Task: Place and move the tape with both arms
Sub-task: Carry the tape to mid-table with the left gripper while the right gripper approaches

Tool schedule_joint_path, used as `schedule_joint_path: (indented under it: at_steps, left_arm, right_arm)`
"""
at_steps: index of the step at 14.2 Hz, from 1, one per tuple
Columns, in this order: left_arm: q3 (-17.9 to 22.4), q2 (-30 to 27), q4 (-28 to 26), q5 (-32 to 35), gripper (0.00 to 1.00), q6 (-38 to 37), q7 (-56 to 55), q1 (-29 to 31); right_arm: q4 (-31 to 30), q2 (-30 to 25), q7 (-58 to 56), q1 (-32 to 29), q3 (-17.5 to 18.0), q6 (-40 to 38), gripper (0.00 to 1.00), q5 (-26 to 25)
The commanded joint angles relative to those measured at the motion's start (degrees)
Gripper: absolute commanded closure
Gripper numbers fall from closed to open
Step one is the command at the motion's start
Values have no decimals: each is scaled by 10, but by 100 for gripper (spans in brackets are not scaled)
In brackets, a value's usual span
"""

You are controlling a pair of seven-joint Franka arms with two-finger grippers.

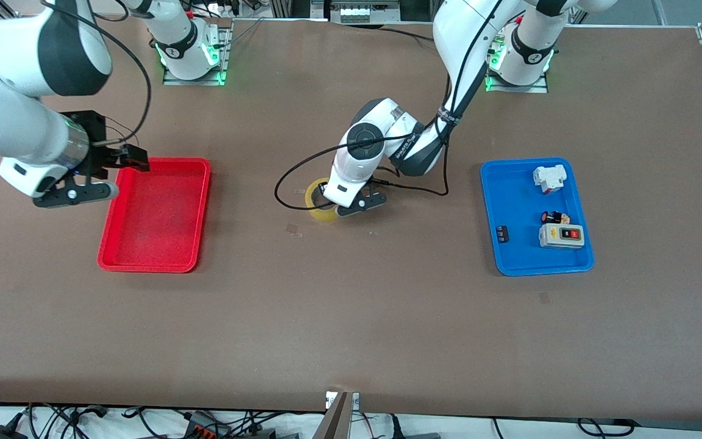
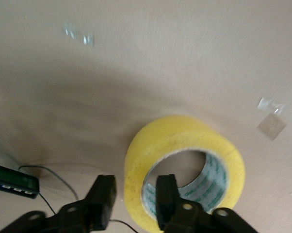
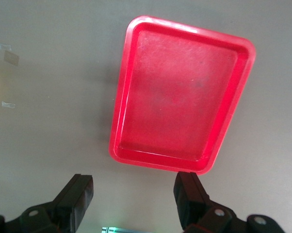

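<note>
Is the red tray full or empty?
Empty: the red tray shows only its bare floor, seen from the front and from the right wrist.

free: bare table (image 1: pixel 351 317) around tape (image 1: pixel 322 207) | obstacles: red tray (image 1: pixel 156 213) — blue tray (image 1: pixel 509 201)

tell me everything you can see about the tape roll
The tape is a ring-shaped roll of glossy yellow packing tape with a pale inner core printed in green and a wide hollow centre. It lies flat on the brown table, mid-table between the red tray and the blue tray. The left tool straddles its wall, one finger inside the hollow, the other outside, with a gap showing at the outer finger. The far rim is partly hidden in the front view.
</note>
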Motion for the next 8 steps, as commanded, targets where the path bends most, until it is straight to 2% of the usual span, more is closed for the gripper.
schedule_joint_path:
  at_steps: [1, 5, 7, 8]
  left_arm:
    - [14, -63, 11, -4, 0, -84, -2, 13]
    - [24, -165, 10, 17, 0, -198, 5, 102]
    - [23, -193, 8, 37, 0, -256, 32, 150]
    - [23, -205, 4, 38, 0, -282, 68, 177]
  right_arm:
    - [10, 17, -4, -2, -1, -1, 0, -2]
    - [11, 49, 5, 39, 3, 41, 0, 10]
    - [14, 71, 68, 80, 3, 78, 0, 48]
    - [16, 88, 105, 106, 3, 102, 0, 46]
